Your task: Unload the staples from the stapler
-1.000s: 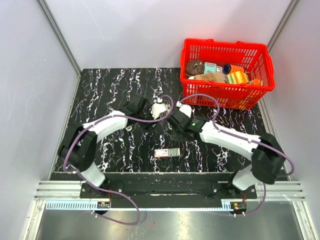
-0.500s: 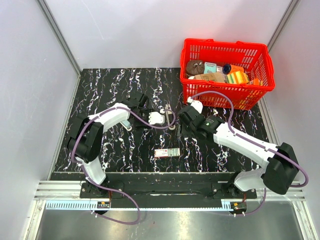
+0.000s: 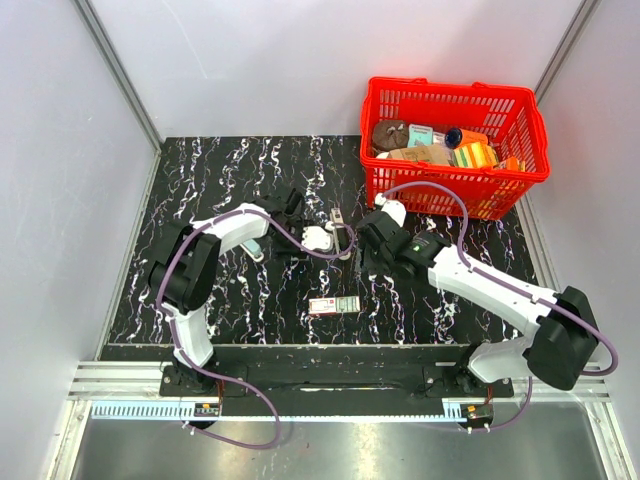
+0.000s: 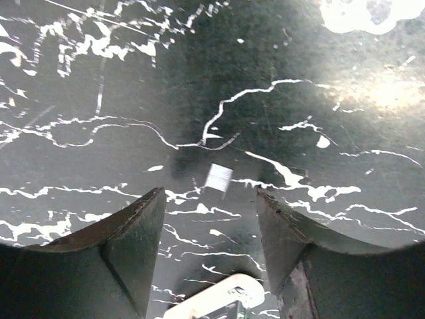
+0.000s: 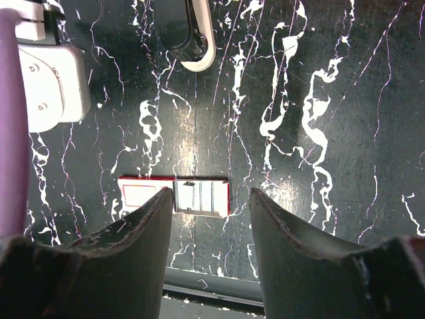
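Observation:
The stapler [image 3: 339, 230] lies on the black marbled table between my two grippers. Its pale rounded end shows at the top of the right wrist view [image 5: 194, 48]. My left gripper [image 3: 312, 243] [image 4: 210, 194] hangs open over the table, its fingers [image 4: 133, 232] touching nothing. A small silvery strip, apparently staples [image 4: 219, 177], lies on the table just beyond the fingertips. My right gripper [image 3: 370, 238] [image 5: 212, 194] is open and empty, just right of the stapler.
A flat pink-and-white box [image 3: 334, 305] [image 5: 174, 196] lies near the table's front edge, below the right gripper. A red basket [image 3: 440, 195] full of items stands at the back right. The left gripper's white body [image 5: 53, 80] and purple cable [image 5: 12, 119] are close to the right gripper.
The right jaws have opened and the right gripper has drawn back to the right. The left arm has folded inward, and its gripper has shifted right and nearer, beside the stapler.

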{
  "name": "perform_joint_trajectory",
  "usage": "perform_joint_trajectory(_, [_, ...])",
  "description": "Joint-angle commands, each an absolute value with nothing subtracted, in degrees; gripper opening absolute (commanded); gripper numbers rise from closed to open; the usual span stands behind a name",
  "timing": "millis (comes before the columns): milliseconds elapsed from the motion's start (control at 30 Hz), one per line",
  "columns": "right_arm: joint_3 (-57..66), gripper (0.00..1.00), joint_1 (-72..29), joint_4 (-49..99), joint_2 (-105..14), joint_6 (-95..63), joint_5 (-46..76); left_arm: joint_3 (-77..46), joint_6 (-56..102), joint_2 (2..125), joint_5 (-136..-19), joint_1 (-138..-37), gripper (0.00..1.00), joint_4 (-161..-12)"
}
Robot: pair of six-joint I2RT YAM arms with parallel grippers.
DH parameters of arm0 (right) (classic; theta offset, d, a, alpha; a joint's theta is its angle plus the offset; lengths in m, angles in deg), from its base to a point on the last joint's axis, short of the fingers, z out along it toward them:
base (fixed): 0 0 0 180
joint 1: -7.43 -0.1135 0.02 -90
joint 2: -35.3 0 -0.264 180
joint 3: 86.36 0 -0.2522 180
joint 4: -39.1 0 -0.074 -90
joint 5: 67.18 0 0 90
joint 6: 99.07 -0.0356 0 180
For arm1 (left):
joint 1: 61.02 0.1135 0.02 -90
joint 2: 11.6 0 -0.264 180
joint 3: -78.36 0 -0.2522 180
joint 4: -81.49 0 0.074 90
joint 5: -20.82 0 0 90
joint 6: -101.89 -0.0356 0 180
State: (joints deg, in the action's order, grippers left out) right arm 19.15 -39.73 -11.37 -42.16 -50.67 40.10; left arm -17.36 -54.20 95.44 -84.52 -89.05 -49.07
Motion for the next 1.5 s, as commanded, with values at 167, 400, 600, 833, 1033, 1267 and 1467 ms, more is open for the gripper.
perform_joint_trajectory(167, [19.33, 0.56, -39.15, -9.9, -39.76, -50.29, 40.22, -14.76, -54.73, 96.59, -83.33, -90.46, 0.62, -53.99])
perform_joint_trajectory(400, [19.5, 0.54, -39.07, -9.99, -39.41, -50.2, 40.22, -14.67, -55.7, 97.64, -82.63, -91.08, 0.6, -53.12])
perform_joint_trajectory(600, [19.68, 0.46, -39.07, -9.9, -39.15, -50.37, 40.22, -14.76, -55.7, 98.08, -81.67, -91.08, 0.55, -52.24])
perform_joint_trajectory(833, [19.94, 0.36, -38.98, -9.9, -38.88, -50.46, 40.04, -15.11, -55.09, 97.91, -81.13, -91.17, 0.43, -50.65])
perform_joint_trajectory(1033, [19.85, 0.31, -38.98, -9.99, -38.8, -50.46, 39.78, -15.02, -53.59, 98.17, -81.57, -91.25, 0.36, -50.48])
perform_joint_trajectory(1267, [19.94, 0.31, -38.98, -9.9, -38.71, -50.46, 39.52, -15.37, -52.71, 98.43, -82.02, -91.34, 0.4, -50.83])
perform_joint_trajectory(1467, [19.68, 0.31, -38.89, -9.9, -39.15, -50.37, 39.43, -15.46, -53.06, 98.44, -81.4, -91.61, 0.47, -50.92])
